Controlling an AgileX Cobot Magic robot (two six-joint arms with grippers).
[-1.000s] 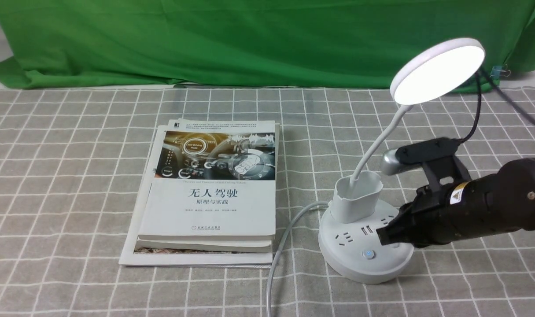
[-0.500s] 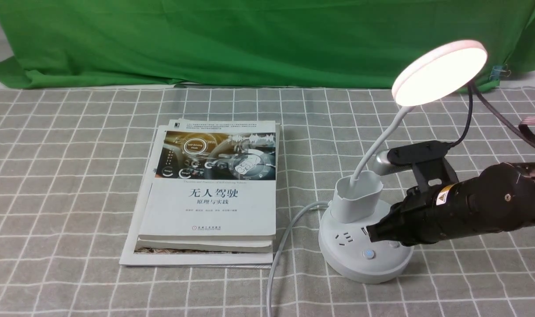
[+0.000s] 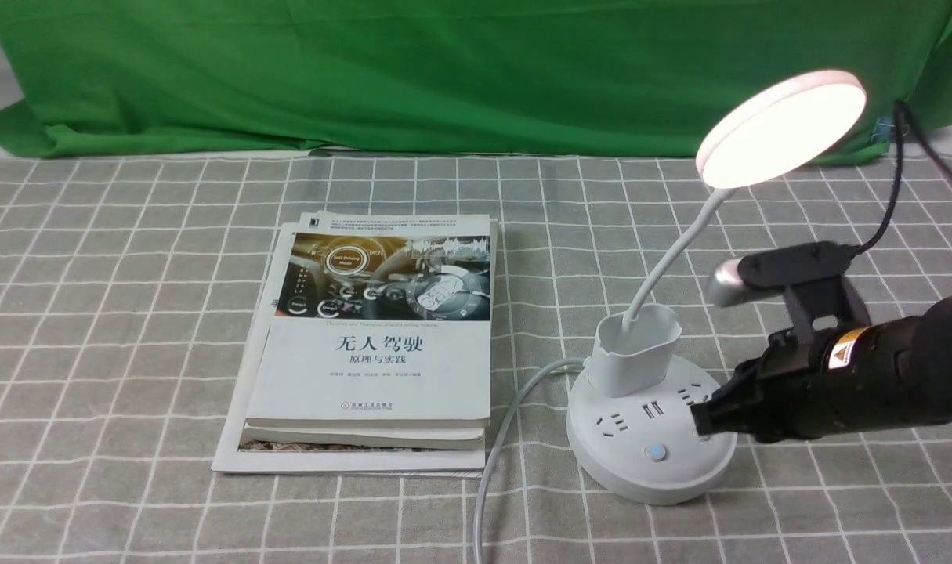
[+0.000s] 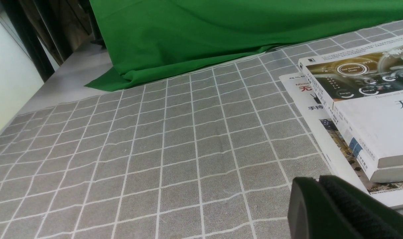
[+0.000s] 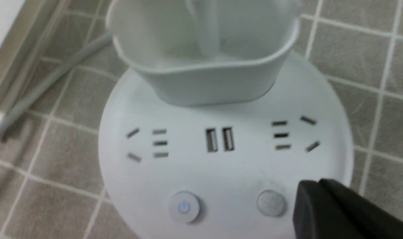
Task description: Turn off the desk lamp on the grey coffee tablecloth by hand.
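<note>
The white desk lamp stands at the right of the grey coffee tablecloth (image 3: 131,313). Its disc head (image 3: 781,129) glows warm white. Its round base (image 3: 640,462) carries a pen cup (image 3: 632,352), sockets and two buttons. My right gripper (image 3: 699,423) is shut, its tip low over the base's right edge. In the right wrist view the gripper (image 5: 315,187) sits just beside the plain grey button (image 5: 271,202), apart from the blue-marked power button (image 5: 184,207). My left gripper (image 4: 315,182) is shut and empty, well above the cloth beside the books.
A stack of books (image 3: 381,345) lies left of the lamp; it also shows in the left wrist view (image 4: 370,99). The lamp's white cord (image 3: 499,439) runs between books and base toward the front edge. A green backdrop (image 3: 444,70) hangs behind.
The lamp's light turned from cold white to warm white. My right gripper went left over the base, then drew back right to the base's edge. The lamp stays lit.
</note>
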